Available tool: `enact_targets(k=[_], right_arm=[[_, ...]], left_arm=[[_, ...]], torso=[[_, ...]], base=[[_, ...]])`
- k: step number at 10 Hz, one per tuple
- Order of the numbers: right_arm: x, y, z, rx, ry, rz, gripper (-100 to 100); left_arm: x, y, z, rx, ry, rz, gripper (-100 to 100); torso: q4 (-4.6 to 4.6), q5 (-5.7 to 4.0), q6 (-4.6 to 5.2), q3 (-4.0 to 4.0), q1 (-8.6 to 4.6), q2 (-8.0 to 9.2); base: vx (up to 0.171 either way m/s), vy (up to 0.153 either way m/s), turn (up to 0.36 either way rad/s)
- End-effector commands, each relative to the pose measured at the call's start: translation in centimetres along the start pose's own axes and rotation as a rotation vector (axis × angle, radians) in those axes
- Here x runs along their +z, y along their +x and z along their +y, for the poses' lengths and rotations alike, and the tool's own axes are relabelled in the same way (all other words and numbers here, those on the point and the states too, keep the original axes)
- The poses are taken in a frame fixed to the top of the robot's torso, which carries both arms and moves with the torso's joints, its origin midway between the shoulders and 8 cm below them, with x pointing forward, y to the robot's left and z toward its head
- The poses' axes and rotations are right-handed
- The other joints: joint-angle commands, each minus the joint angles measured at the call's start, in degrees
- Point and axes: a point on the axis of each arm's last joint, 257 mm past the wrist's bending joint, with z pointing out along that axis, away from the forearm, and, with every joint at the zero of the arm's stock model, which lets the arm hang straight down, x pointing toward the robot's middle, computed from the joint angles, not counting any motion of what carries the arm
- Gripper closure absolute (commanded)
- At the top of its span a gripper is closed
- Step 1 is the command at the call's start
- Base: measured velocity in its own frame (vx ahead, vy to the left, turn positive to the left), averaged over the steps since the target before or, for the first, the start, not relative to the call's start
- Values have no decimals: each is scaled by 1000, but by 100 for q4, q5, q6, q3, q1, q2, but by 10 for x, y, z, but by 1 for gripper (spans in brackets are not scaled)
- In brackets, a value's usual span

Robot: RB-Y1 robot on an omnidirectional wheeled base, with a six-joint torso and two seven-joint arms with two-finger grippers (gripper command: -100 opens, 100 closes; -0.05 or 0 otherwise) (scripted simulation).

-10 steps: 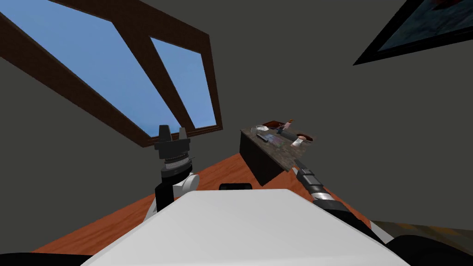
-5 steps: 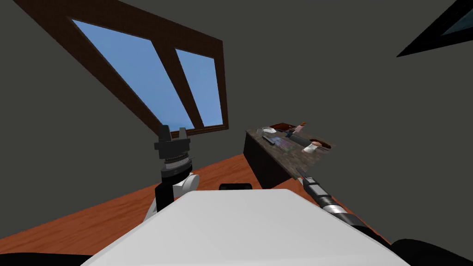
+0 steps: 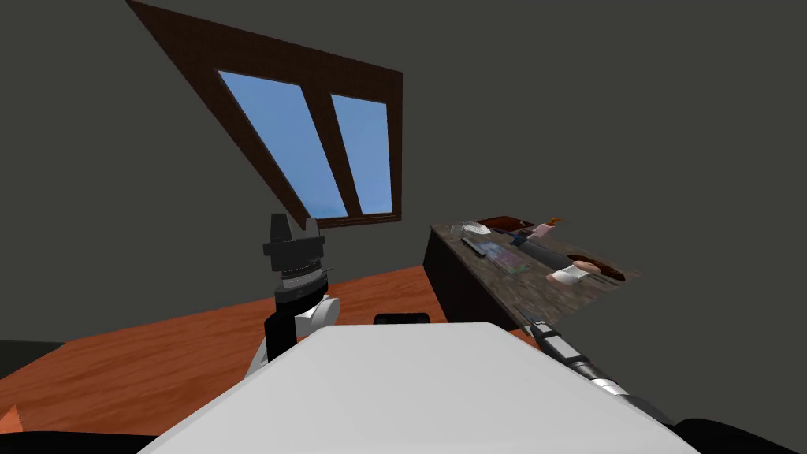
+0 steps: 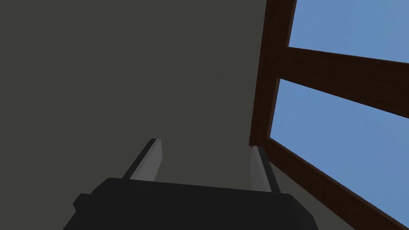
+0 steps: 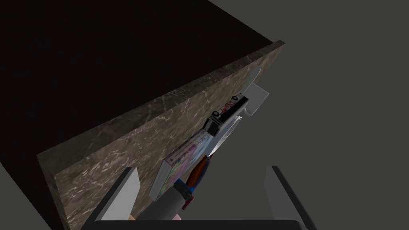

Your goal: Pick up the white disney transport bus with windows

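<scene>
Step in hand: It looks like the robot is getting close to the bench (image 5: pixel 120 147) so its right arm can reach the bus (image 5: pixel 228 107).
Where the bus is: It lies on the bench top, at the end far from the right gripper (image 5: pixel 201 169). It is past the flat box (image 5: pixel 183 159) and just beside a white boxy thing (image 5: pixel 255 98).
Right gripper: Its fingers are wide apart and hold nothing. It is near the close end of the bench.
Left gripper: The left gripper (image 4: pixel 205 143) has its fingers apart and is empty, held up at the robot's left side.
How to do it well: The right gripper should go high over the dark tube (image 5: pixel 167 203) and the flat box, so it bumps nothing. Then it should come down on the bus across its thin sides, near the middle.
Bus shape: Long and thin, white, with small black wheels and red marks. It looks hard and smooth, and it may roll if pushed.
Bench look: The top is brown like stone, with pale streaks. The side is dark and flat, and the edges are sharp.
Flat box look: Thin like a book, with pink and purple print.
Dark tube look: Round and grey, so it may roll.
</scene>
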Motion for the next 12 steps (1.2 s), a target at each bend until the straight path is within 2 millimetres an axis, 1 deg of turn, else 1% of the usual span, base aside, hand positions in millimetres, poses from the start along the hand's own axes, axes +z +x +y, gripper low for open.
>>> enact_targets(k=[1,2,3,4,5,6,7,8,9,10,12], right_arm=[[-9,1,-13,-21,42,21,-100],[-19,0,-33,-58,99,55,-100],[-23,1,-36,-59,109,60,-100],[-33,0,-55,-98,164,96,-100],[-38,1,-59,-97,176,99,-100],[-52,0,-79,-134,235,138,-100],[-54,0,-81,-134,242,140,-100],[-69,-1,-100,-169,298,179,-100],[-87,-2,-119,-194,359,211,-100],[-91,-1,-121,-203,368,226,-100],[-126,-3,-154,-256,473,302,-100]], left_arm=[[0,0,0,0,0,0,0],[0,0,0,0,0,0,0],[0,0,0,0,0,0,0],[0,0,0,0,0,0,0],[0,0,0,0,0,0,0],[0,0,0,0,0,0,0],[0,0,0,0,0,0,0],[0,0,0,0,0,0,0],[0,0,0,0,0,0,0],[0,0,0,0,0,0,0],[0,0,0,0,0,0,0]], torso=[[0,0,0,0,0,0],[0,0,8,1,2,1],[-1,0,2,-2,0,-3],[0,-1,6,-2,1,-4],[-1,-1,1,-4,-5,-6],[0,-2,8,-2,-4,-3],[-2,-2,1,-5,-7,-10],[-2,-2,9,-6,-6,-10],[-3,-2,3,-9,-8,-15],[-7,-6,1,-18,-25,-30],[-7,-4,3,-19,-16,-33]], base=[[40,-30,164],[51,-28,243],[52,-34,194],[54,-44,371],[42,-50,170],[64,-49,313],[65,-58,157],[74,-60,250],[119,-104,434],[100,-103,219],[120,-83,334]])
